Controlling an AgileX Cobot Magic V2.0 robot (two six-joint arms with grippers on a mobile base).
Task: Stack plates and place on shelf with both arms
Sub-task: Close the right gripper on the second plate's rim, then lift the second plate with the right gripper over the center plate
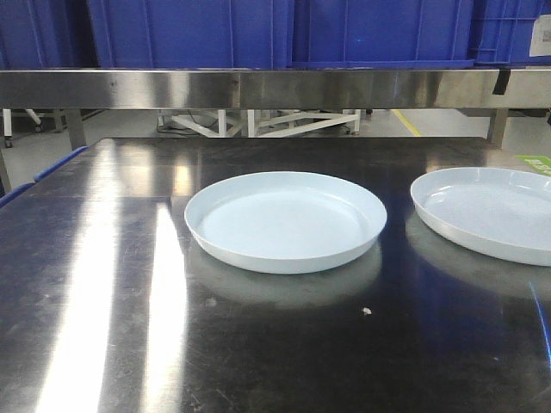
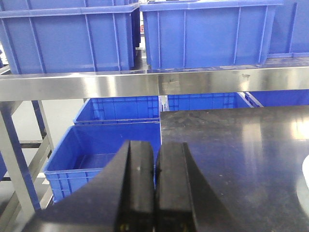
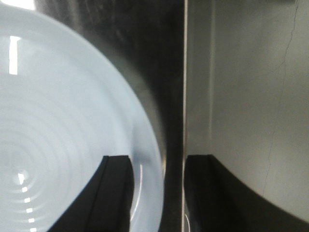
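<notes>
Dark polished steel table: right gripper, jaws spread, straddles the rim of one pale blue-white glossy round plate; its twin lies leftward. Left gripper clenched, empty. Grasp pending: close, then lift.

Glossy dark steel table with bright glare, steel shelf rail behind, blue plastic crates above, pale floor beyond.

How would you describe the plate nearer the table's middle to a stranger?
Look at the dark steel table below the shelf with blue crates. Two pale plates lie apart on it. This plate sits near the centre; its twin lies at the right edge.
</notes>
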